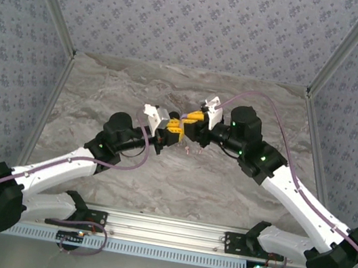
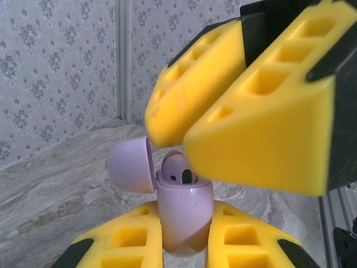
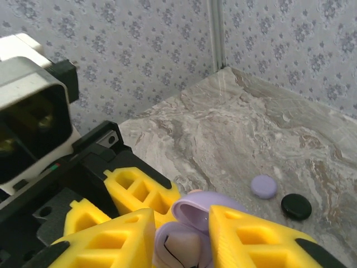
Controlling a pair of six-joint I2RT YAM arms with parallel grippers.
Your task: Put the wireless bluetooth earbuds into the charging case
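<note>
A grey marbled tabletop (image 3: 240, 134) sits boxed in by walls of pale floral-patterned paper (image 1: 198, 20), and your two arms meet above its middle.

Your left hand (image 2: 184, 226) is pressed together on the small lilac plastic charging case (image 2: 187, 209), with one yellow finger on each side of its body. It holds the case upright and off the tabletop. The case's rounded lid (image 2: 131, 167) is hinged open to the left.

A lilac stemmed earbud (image 2: 174, 167) sits in the mouth of the case, with its top showing above the rim.

Your right hand (image 3: 181, 223) is directly over the case, with its yellow fingers (image 2: 262, 128) touching or just above the earbud. From the right wrist view they stand a little apart with the lilac pieces between them. You cannot tell from here whether they are pinching the earbud or are clear of it.

Further out on the tabletop lie a small flat lilac disc (image 3: 263, 186) and a small flat black disc (image 3: 296, 206). They sit near each other and well apart from the case.
</note>
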